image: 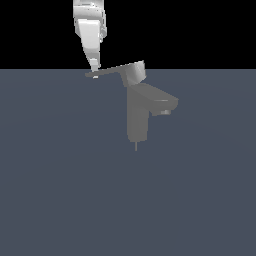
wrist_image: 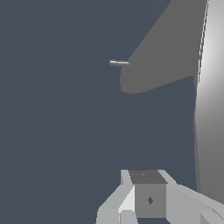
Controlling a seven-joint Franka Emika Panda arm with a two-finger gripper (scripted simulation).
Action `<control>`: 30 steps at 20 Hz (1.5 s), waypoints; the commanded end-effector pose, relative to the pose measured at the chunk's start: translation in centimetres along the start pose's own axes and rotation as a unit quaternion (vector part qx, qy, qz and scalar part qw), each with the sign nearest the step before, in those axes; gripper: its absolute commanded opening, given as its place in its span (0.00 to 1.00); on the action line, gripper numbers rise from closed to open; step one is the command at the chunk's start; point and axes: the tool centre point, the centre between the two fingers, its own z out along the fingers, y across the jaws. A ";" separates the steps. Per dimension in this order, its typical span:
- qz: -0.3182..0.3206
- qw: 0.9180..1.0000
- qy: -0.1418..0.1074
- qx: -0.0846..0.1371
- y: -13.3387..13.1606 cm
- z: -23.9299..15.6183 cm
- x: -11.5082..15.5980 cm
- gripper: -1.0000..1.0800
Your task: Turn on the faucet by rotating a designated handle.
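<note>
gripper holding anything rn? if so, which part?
Cannot tell. The gripper is at the thin tip of the handle, away from the hub, but neither view shows the fingers closed on it. It may only be touching or pushing.

A big flat blue-grey floor [image: 60, 190] fills the lower part of the exterior view, and a plain black background [image: 200, 30] sits above its far edge.

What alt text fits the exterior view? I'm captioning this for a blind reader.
A white robot gripper comes down from above onto the thin tip of a grey faucet's long flat handle. The faucet stands upright on a plain dark blue-grey surface, its short spout pointing toward the exterior view's right.
</note>
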 end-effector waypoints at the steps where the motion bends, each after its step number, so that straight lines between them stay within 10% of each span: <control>1: 0.008 1.000 0.001 0.000 -0.3 0.3 -0.1 0.00; 30: 0.010 1.000 0.002 0.000 6.0 0.4 -0.5 0.00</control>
